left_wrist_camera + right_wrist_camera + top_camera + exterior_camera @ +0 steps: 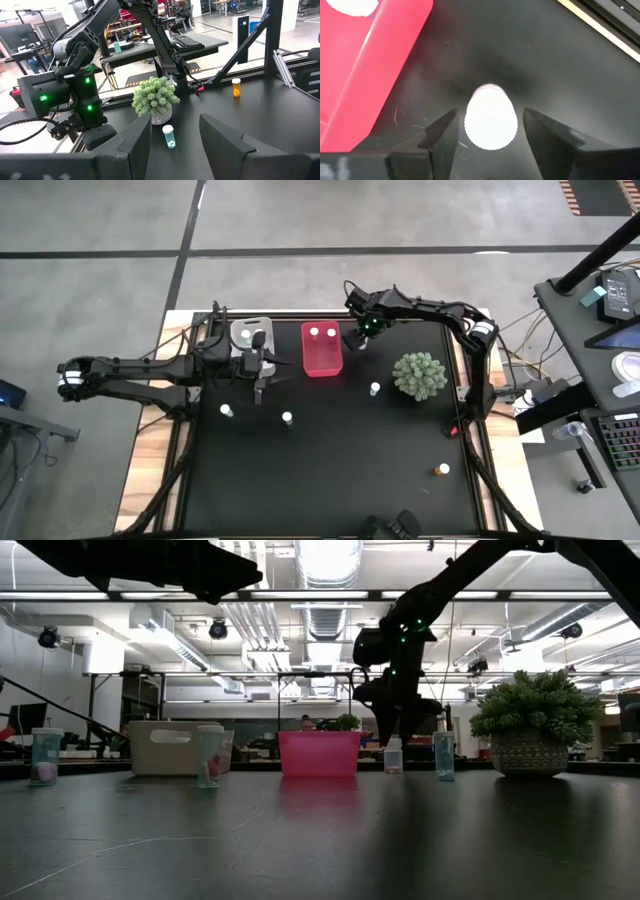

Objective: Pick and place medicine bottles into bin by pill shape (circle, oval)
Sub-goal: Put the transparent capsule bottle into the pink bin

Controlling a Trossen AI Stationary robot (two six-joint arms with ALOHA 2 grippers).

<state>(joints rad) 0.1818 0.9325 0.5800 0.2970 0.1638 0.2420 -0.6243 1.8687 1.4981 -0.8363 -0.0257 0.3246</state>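
Medicine bottles (pixel 287 417) stand here and there on the black counter (pixel 330 470), and two already sit in the red bin (pixel 321 348).

From above, the right fingers (pixel 354 340) hang just beside the red bin, on its plant (pixel 419 375) side. The right arm reaches across from its post and bends down there. The left fingers (pixel 260 388) wait near the clear bin (pixel 250 336), with a white-capped bottle (pixel 227 410) close by. An orange bottle (pixel 441 470) stands far off near the right edge.

From counter height, the right arm comes down from above, and its fingers (pixel 390 725) point down over a small bottle (pixel 393 756) standing next to the red bin (pixel 319 754).

The left wrist view shows its own fingers (pixel 175 142) apart with nothing between them. A bottle (pixel 168 136) stands upright past them, in front of the plant (pixel 155 97).

The right wrist view looks straight down on the white cap of the bottle (pixel 490 117). The bottle stands upright, right between the right fingers (pixel 490 131). They are open wide, one on each side, and I think they are not touching it. The right arm is the nearer one, and a squeeze should catch the bottle.
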